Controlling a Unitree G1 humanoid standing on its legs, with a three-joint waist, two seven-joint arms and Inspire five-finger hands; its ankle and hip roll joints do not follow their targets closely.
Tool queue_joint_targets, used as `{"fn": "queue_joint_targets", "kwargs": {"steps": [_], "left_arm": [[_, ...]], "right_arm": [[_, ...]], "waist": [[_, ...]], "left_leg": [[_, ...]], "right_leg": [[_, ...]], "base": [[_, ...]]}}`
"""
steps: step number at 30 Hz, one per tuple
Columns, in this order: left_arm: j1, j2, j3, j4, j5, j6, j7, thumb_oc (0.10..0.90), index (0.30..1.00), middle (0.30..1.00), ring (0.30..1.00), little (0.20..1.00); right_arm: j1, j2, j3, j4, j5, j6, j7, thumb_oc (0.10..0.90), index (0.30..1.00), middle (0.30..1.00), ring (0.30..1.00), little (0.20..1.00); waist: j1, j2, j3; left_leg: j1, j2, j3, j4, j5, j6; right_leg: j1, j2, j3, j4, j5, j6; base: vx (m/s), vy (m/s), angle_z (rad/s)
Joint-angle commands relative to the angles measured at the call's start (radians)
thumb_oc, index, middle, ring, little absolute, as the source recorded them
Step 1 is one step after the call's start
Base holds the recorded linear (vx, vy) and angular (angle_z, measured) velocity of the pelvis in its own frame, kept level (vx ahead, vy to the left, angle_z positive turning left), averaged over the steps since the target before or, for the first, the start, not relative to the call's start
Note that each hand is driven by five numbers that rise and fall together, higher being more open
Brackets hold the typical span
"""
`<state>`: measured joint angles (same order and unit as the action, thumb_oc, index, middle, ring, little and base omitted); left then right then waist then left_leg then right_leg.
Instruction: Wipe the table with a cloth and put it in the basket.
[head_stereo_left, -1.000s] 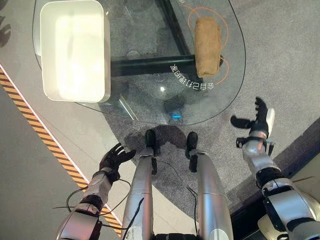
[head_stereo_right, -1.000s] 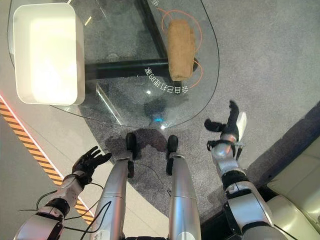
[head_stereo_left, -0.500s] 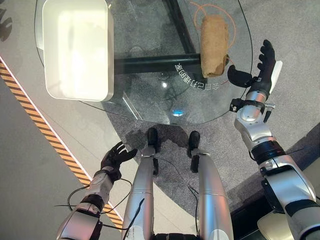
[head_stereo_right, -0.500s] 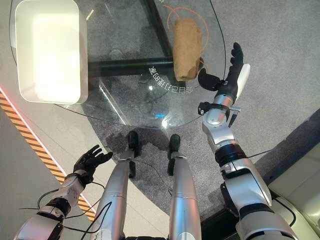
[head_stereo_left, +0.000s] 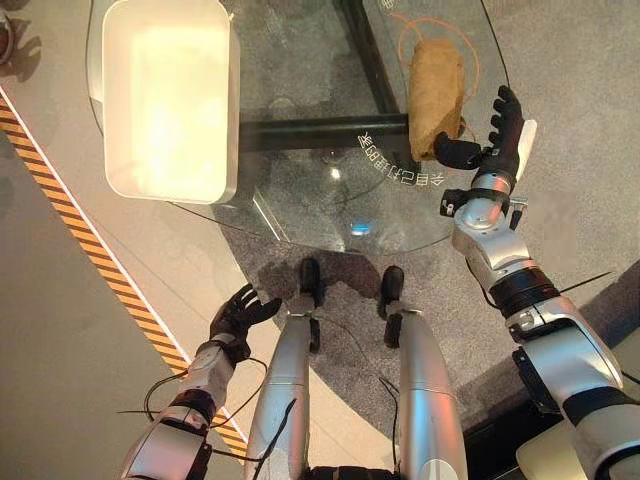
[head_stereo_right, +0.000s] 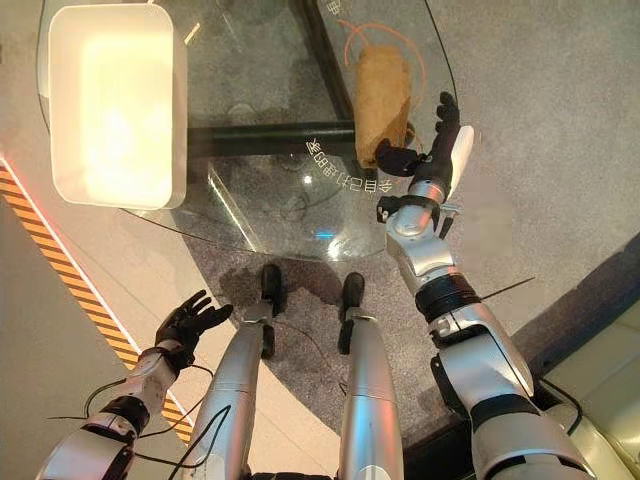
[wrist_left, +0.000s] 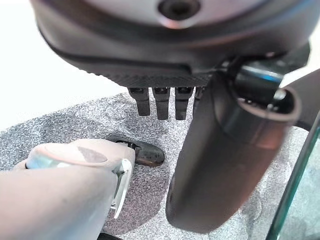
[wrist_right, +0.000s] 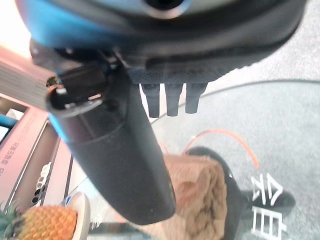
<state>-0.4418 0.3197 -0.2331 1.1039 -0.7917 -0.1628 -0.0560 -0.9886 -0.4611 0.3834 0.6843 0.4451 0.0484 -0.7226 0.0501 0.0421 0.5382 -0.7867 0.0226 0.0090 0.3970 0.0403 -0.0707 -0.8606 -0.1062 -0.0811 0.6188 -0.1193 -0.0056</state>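
A rolled tan cloth (head_stereo_left: 436, 98) lies on the round glass table (head_stereo_left: 300, 190) by a white rectangular basket (head_stereo_left: 170, 100). The right hand (head_stereo_left: 492, 140) hovers beside the cloth, fingers straight and spread.

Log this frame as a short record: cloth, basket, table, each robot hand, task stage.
cloth: brown cloth, rolled, on the table's right part
basket: white basket, on the table's left part, apart from the cloth
table: glass table
right robot hand: open, beside the cloth's near end
left robot hand: open, beside the left leg
stage: cloth not yet gripped
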Motion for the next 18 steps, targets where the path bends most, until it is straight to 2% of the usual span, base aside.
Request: {"fn": "queue_joint_targets", "kwargs": {"steps": [1,6,11,18], "left_arm": [[0.045,-0.012,-0.016,0.000,0.013,-0.013,0.022,0.800,0.900,0.900,0.900,0.900],[0.062,-0.017,-0.019,-0.014,0.018,-0.010,0.024,0.800,0.900,0.900,0.900,0.900],[0.064,-0.022,-0.027,-0.019,0.026,-0.003,0.027,0.800,0.900,0.900,0.900,0.900],[0.071,-0.027,-0.038,-0.035,0.026,0.006,0.036,0.800,0.900,0.900,0.900,0.900]], "right_arm": [[-0.123,-0.040,0.039,-0.035,0.028,0.006,-0.010,0.800,0.900,0.900,0.900,0.900],[-0.160,-0.021,0.054,0.007,0.131,0.041,0.036,0.800,0.900,0.900,0.900,0.900],[-0.189,-0.007,0.071,0.030,0.137,0.060,0.038,0.800,0.900,0.900,0.900,0.900],[-0.221,0.001,0.093,0.058,0.155,0.127,0.017,0.800,0.900,0.900,0.900,0.900]], "waist": [[-0.008,0.045,-0.018],[0.005,0.050,-0.018],[0.016,0.055,-0.018],[0.024,0.064,-0.018]], "left_leg": [[0.015,-0.048,0.057,0.063,-0.093,0.037],[0.025,-0.048,0.056,0.056,-0.089,0.037],[0.025,-0.049,0.055,0.054,-0.083,0.038],[0.019,-0.051,0.054,0.055,-0.079,0.041]], "right_leg": [[0.056,0.022,-0.059,-0.117,0.028,-0.006],[0.062,0.022,-0.065,-0.107,0.022,-0.011],[0.061,0.020,-0.070,-0.100,0.019,-0.012],[0.048,0.020,-0.071,-0.087,0.019,-0.015]], "base": [[0.00,0.000,0.00],[0.02,0.015,0.02],[0.02,-0.004,0.02],[0.00,0.001,0.00]]}}
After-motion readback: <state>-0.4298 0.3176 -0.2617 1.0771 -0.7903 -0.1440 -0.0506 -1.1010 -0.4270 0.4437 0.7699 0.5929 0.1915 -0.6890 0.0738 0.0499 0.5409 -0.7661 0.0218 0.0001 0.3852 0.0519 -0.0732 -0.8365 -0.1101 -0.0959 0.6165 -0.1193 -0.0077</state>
